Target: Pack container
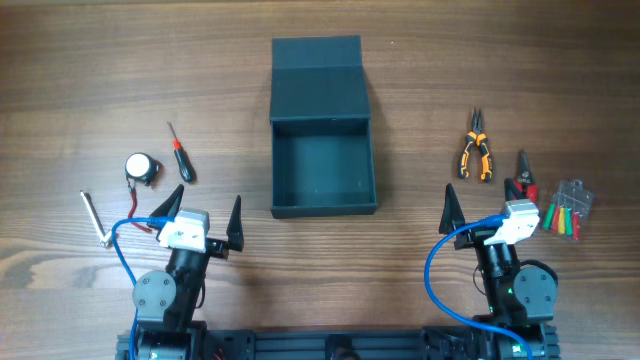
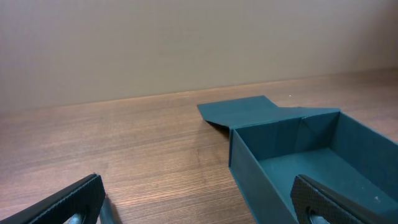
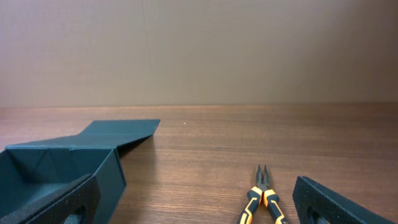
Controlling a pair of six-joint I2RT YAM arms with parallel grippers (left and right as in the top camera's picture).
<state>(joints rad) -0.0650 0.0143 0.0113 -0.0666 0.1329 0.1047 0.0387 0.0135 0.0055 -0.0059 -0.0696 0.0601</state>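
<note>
Left gripper (image 1: 209, 196) and right gripper (image 1: 487, 190), low in frame, both gape fully and hold nothing; container (image 1: 323, 205) lies open and empty at centre, so best fetch the pliers (image 1: 476, 157) at right first, pinching both handles squarely.

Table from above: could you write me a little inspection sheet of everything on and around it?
Surface: wooden table, no spills seen.
Job's things: dark teal container, lid flap open, nothing inside.
Clutter: red screwdriver, round white-and-black gadget, metal hex key by left arm; orange pliers, red cutters, transparent case of coloured bits by right arm.
Grippers: left tool and right tool open, both empty.
Cables: blue cable looped at each arm.
Surroundings: plain beige wall.
</note>
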